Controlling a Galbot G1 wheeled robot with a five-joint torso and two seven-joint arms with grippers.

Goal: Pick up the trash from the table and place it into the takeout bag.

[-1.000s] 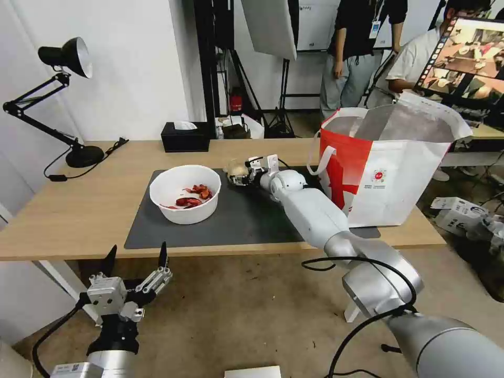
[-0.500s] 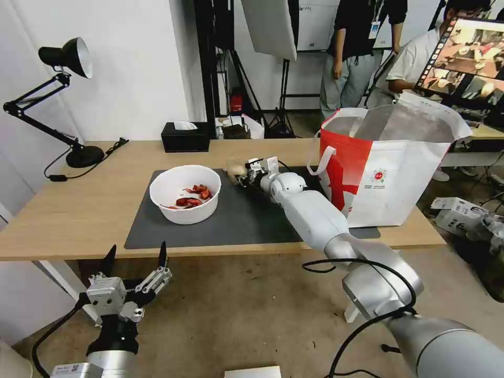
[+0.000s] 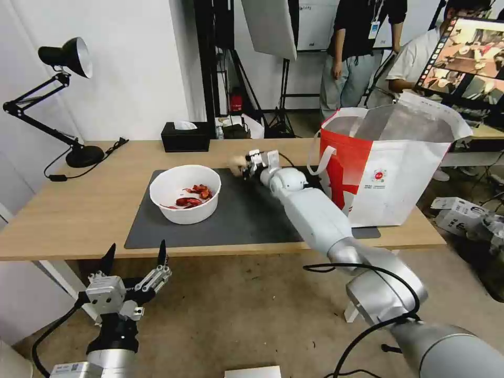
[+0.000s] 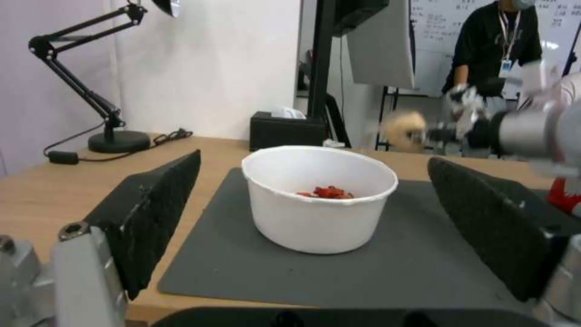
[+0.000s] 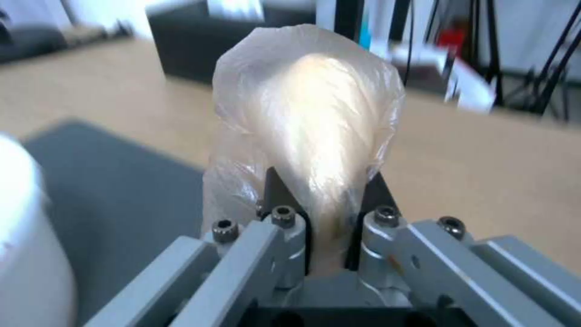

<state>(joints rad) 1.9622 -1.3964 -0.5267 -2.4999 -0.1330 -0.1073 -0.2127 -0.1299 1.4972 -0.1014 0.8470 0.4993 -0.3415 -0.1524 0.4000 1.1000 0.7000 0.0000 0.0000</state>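
The small clear bag with beige lump (image 5: 306, 136) is pinched at its lower end by the right claw (image 5: 319, 222), so its long axis runs straight out from between the fingers and away from the wrist. In the head view the bag (image 3: 236, 164) sits at the tip of the claw (image 3: 247, 167), pointing toward the robot's left, lifted clear of the dark grey mat (image 3: 247, 220) near the mat's far edge. The claw is clenched on the bag's plastic and the lump.

The right arm reaches forward across the surface (image 3: 68, 210), forearm rising from the near edge, wrist bent so the claw faces leftward. From the left wrist view the beige lump (image 4: 404, 131) hangs in the air beyond the white round bowl (image 4: 319, 195).

The left claw (image 3: 135, 258) is parked in front of the near edge of the surface, above its height, fingers spread wide and released, pointing about level toward the bowl.

The bowl (image 3: 185, 193) with red scraps stands on the left part of the mat. The takeout bag (image 3: 399, 168) stands upright at the right end of the surface, mouth open, foil lining showing. A black tissue box (image 3: 185, 137) sits at the far edge and a black desk lamp (image 3: 68, 94) at the far left corner.
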